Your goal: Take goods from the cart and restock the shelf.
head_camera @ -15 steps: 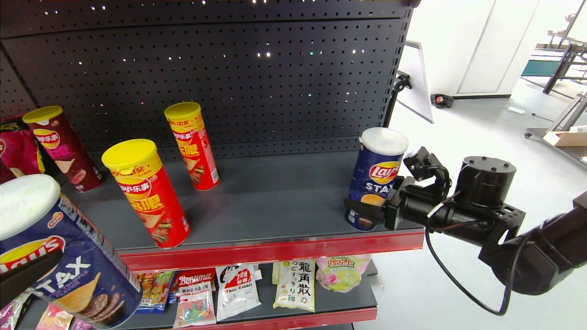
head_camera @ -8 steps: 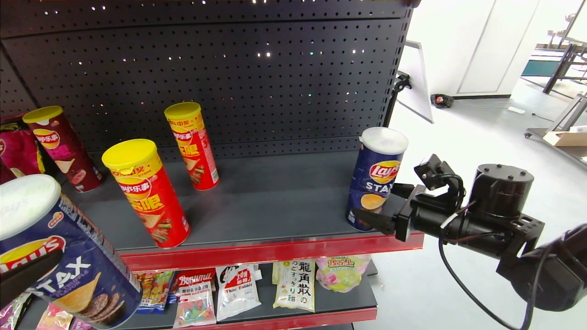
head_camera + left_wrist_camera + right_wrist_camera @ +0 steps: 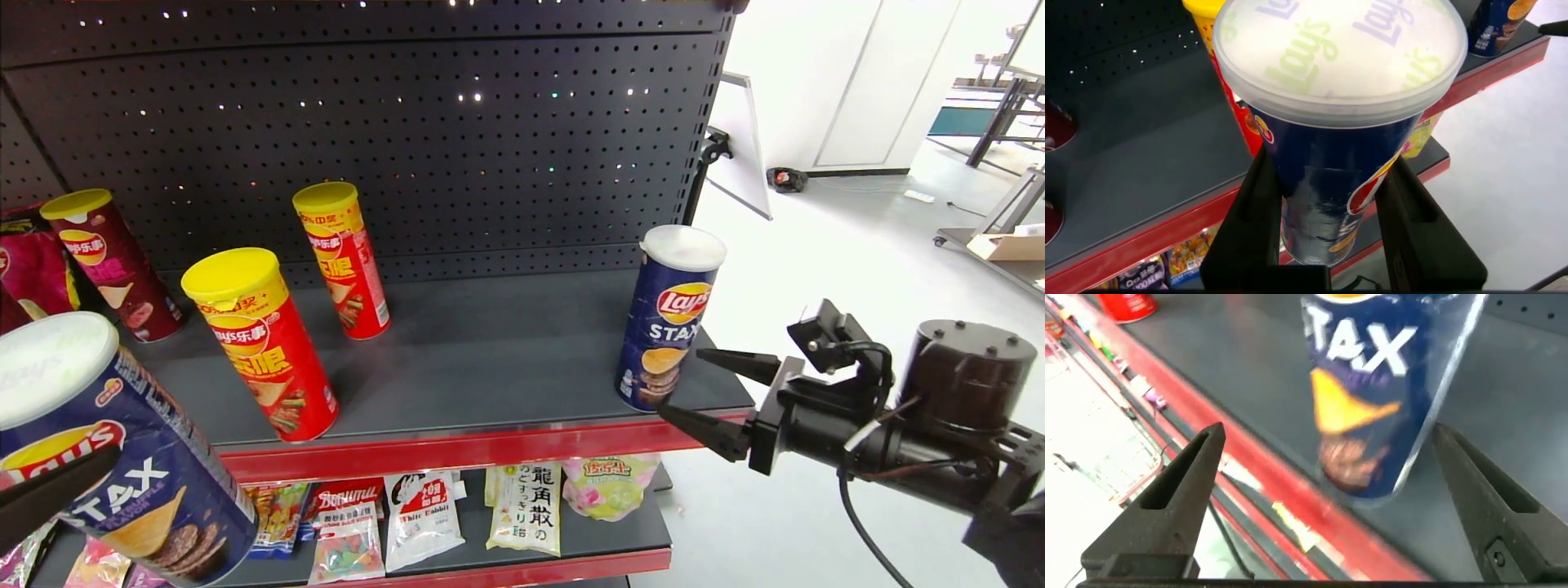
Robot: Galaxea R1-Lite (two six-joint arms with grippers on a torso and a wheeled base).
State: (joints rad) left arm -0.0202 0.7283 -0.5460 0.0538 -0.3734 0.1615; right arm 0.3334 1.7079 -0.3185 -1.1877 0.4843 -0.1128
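The right gripper (image 3: pixel 680 380) is spread wide with its fingers clear of the upright blue chip can (image 3: pixel 671 318) at the right front corner of the shelf (image 3: pixel 490 351), while the left gripper (image 3: pixel 1333 204) clamps a second blue chip can (image 3: pixel 1339 98) low at the left, before the shelf.

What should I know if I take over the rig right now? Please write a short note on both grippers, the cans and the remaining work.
Right gripper: open, at the right end of the shelf, facing the standing can, not gripping it.
Left gripper: shut on the held can, low at the left, in front of the shelf.
Done: the standing can is upright at the shelf's right front corner.
Left: set the held can on the shelf; the space between the red cans and the standing can looks free.
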